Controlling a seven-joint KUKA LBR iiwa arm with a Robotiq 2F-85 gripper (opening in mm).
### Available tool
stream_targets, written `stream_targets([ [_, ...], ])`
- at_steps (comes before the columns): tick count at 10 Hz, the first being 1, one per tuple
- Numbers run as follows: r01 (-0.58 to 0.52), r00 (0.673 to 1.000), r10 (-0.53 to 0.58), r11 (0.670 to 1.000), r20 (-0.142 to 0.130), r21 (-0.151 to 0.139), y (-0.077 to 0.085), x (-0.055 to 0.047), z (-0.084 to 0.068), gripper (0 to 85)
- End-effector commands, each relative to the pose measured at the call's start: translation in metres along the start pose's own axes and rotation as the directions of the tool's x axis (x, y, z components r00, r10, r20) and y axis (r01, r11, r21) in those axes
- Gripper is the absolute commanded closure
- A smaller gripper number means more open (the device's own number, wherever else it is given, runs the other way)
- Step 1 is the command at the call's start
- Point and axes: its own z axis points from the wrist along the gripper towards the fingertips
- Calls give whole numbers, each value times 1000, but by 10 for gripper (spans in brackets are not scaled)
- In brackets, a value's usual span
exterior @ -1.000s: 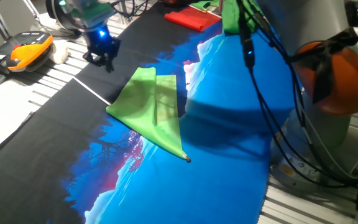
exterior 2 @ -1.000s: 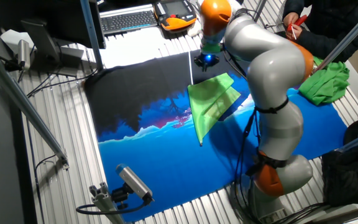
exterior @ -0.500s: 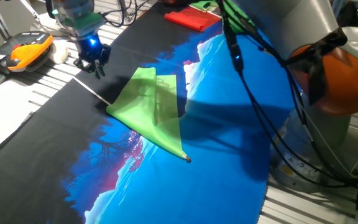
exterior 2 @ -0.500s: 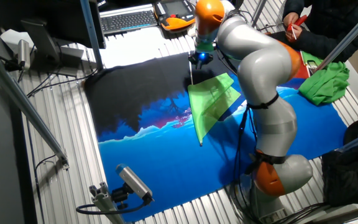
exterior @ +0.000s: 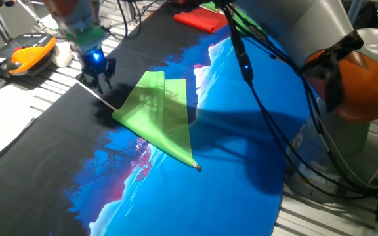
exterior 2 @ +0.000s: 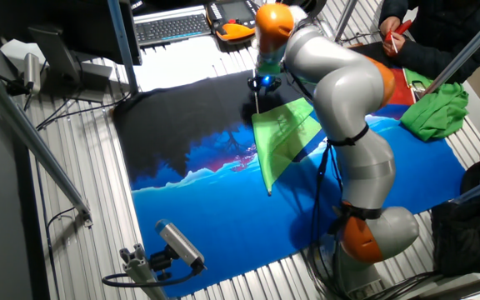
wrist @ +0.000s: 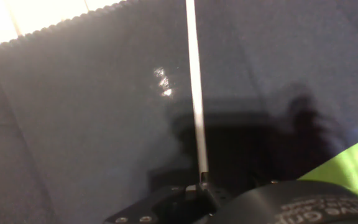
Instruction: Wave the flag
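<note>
The lime-green flag [exterior: 159,115] lies flat on the black and blue table cloth. Its slim white stick [exterior: 97,94] sticks out at the far left, and the gold knob [exterior: 198,168] is at the near end. It also shows in the other fixed view [exterior 2: 283,137]. My gripper [exterior: 97,77] hangs just above the bare end of the stick with its fingers apart and holds nothing. It also shows in the other fixed view [exterior 2: 259,83]. In the hand view the stick [wrist: 196,93] runs straight down the middle, and green fabric [wrist: 353,165] shows at the lower right.
A red folded cloth [exterior: 202,19] lies at the back. A bunched darker-green cloth [exterior 2: 436,108] lies on the right side. An orange and black pendant [exterior: 25,54] and a keyboard [exterior 2: 172,27] lie beyond the cloth's edge. A person [exterior 2: 423,33] stands at the far corner.
My gripper has moved from beyond the flag's corner towards the bare end of the stick and has come lower over it. The flag has not moved.
</note>
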Motion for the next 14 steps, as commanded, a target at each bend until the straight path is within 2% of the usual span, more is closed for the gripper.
stream_targets([
  [1, 0, 1000, 0, 1000, 4, -1, 1, 2, 4, 510],
  [3, -8, 1000, 8, 1000, 23, -2, 5, 5, 16, 510],
  [6, -10, 999, 10, 1000, 35, -13, 9, 5, 30, 510],
  [8, -3, 999, 3, 1000, 48, 5, 8, 8, 37, 510],
  [11, 10, 998, -10, 1000, 60, 7, 1, 14, 48, 510],
  [12, 19, 998, -20, 1000, 59, 2, -1, 15, 49, 680],
  [14, 31, 998, -30, 999, 53, -8, 0, 15, 49, 680],
])
